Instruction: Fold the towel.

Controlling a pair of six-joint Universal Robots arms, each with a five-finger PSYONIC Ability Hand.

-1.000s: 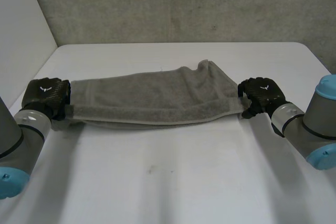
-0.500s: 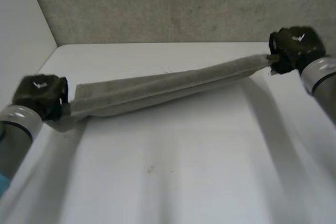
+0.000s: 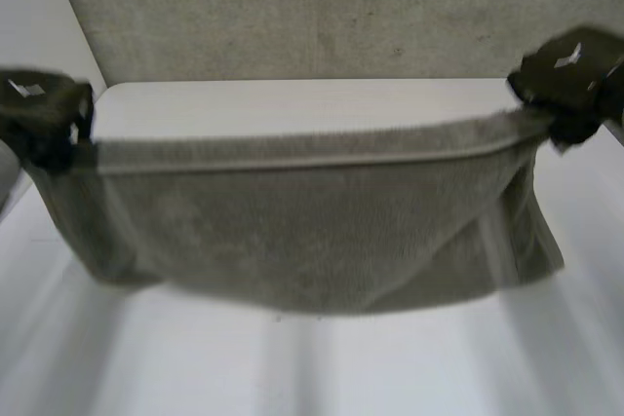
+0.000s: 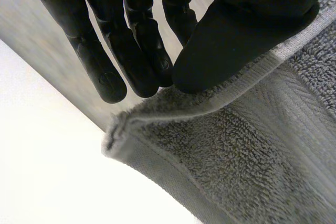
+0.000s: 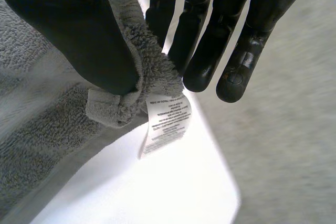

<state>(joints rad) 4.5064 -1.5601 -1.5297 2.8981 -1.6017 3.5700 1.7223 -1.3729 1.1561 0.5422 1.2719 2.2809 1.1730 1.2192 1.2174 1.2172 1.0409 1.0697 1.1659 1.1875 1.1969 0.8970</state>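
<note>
While the towel hangs above the table, the left hand and right hand each pinch a top corner (thumb against fingers); it is perhaps doubled once, not yet laid folded.

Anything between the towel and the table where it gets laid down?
Nothing visible. The towel hangs over the white table, its top corners pinched by the left hand and right hand; the table behind the cloth is hidden.
</note>
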